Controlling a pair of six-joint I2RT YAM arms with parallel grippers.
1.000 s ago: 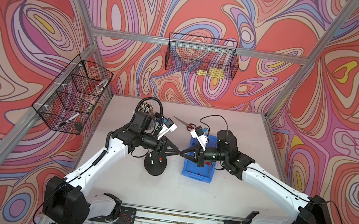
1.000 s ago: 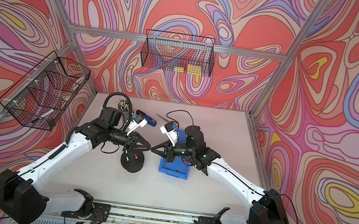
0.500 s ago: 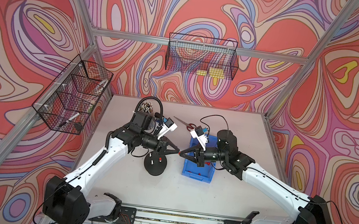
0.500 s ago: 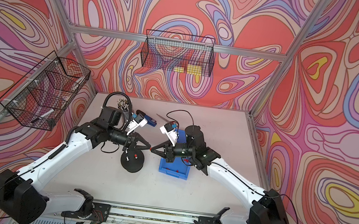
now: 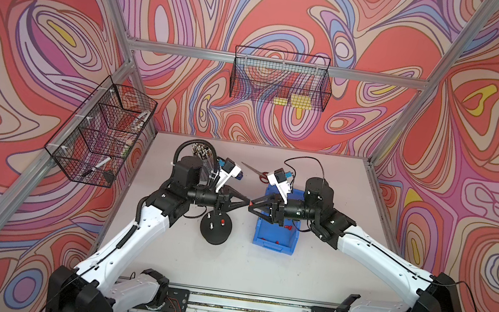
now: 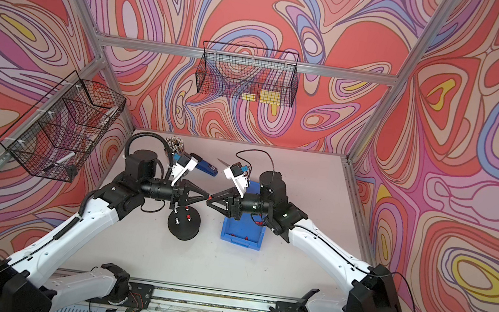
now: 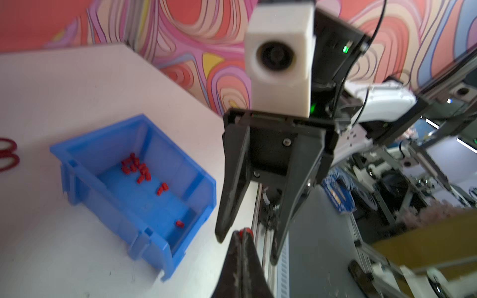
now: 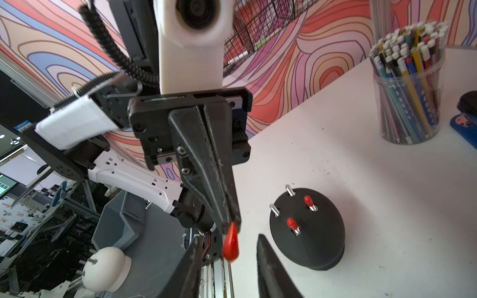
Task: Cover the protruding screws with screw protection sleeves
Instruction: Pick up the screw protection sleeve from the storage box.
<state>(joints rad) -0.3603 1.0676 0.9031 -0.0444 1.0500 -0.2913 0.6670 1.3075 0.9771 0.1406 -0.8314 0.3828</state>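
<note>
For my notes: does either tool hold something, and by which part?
The left tool pinches a red cap by one end; the right tool is open and empty.

Both top views are looking steeply down from high above the front rail [image 5: 241,301], from afar, sharing the whole table [image 5: 259,264]. The left wrist camera [image 8: 192,38] is riding close behind the left gripper [image 7: 243,233], facing the right gripper [image 7: 248,247] and the blue bin [image 7: 77,165]. The right wrist camera [image 7: 278,55] is facing back at it, taking in the black base [image 8: 322,247] nearby. Both wrist views are sharing the red sleeve [image 8: 230,245] where the two grippers meet.
</note>
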